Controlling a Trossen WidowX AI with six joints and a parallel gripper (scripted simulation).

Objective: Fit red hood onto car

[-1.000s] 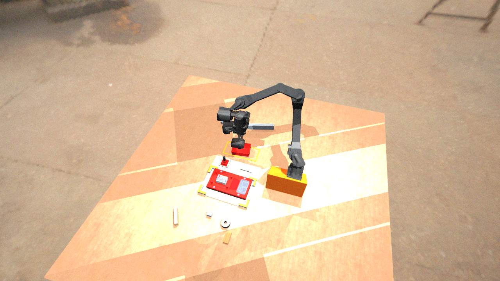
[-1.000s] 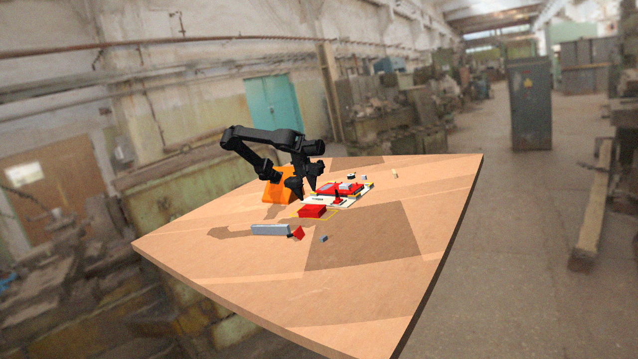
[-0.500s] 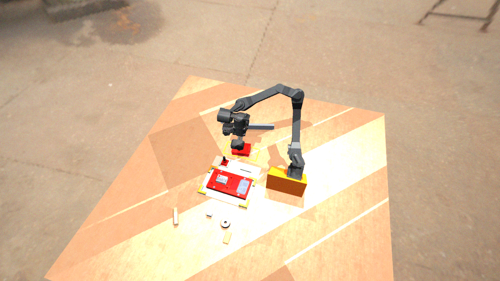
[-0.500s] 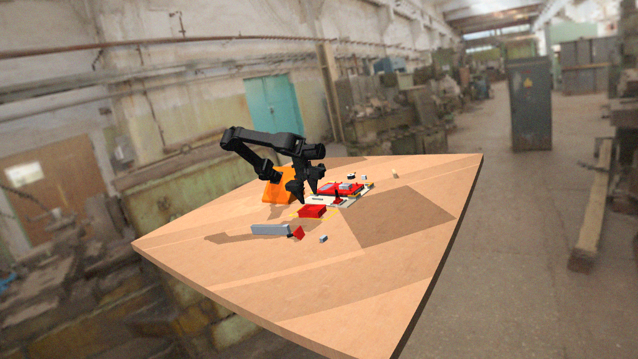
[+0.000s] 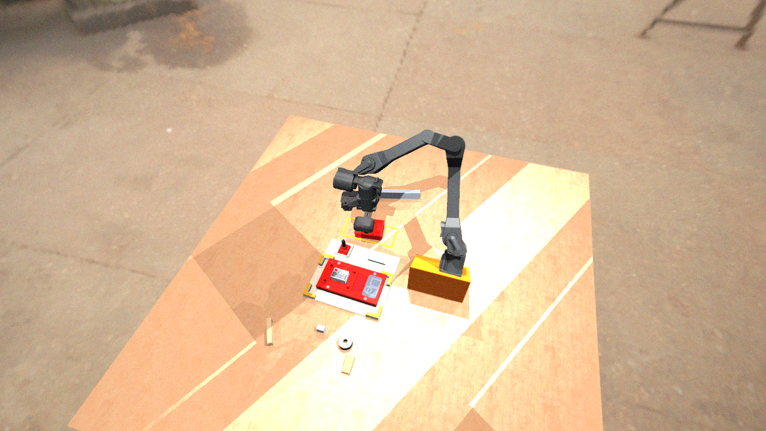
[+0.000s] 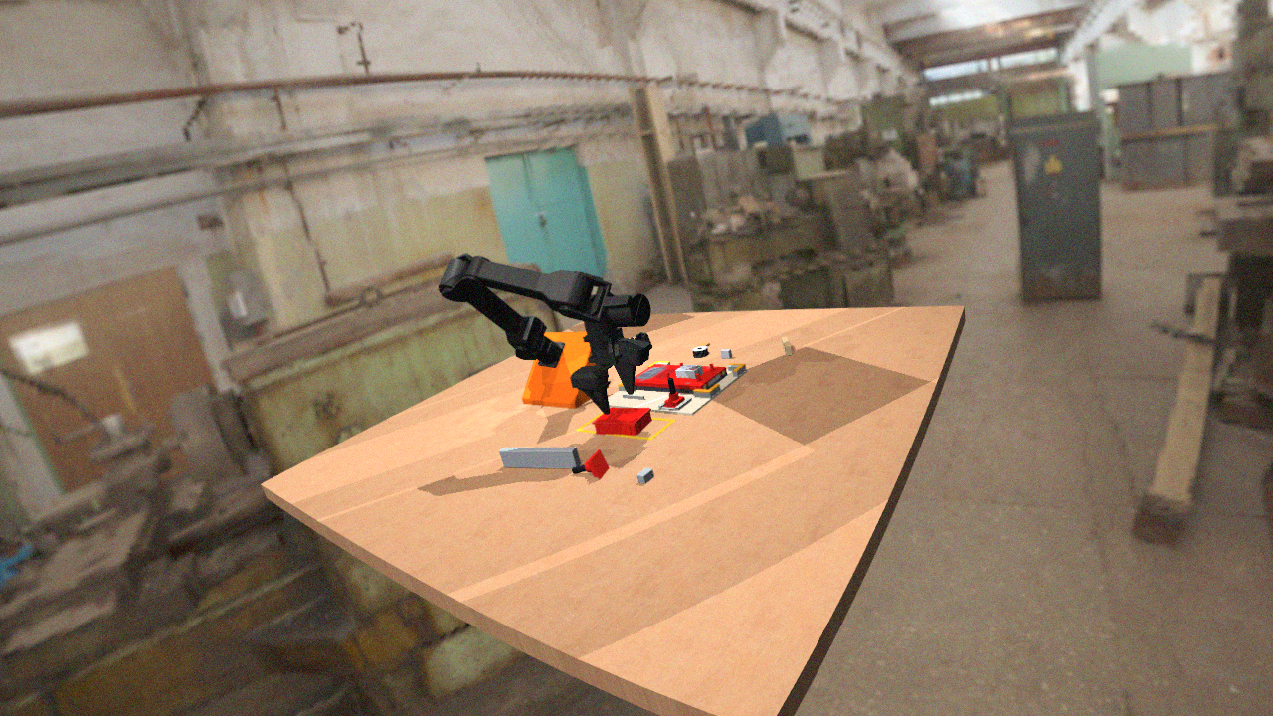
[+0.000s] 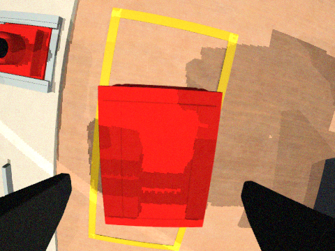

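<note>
Overhead, one wide-open, empty claw (image 7: 155,219) above one red hood (image 7: 155,153) inside one yellow outline (image 7: 108,51).

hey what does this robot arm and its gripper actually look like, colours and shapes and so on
The arm is a slim chain of dark grey links with rounded joint housings, black in the exterior view, bolted to an orange block base. The gripper ends in two black jaws that taper to blunt wedge tips. No cables, labels or markings are visible on it.

Wooden table (image 5: 508,332) with red hood (image 5: 374,229)
</note>
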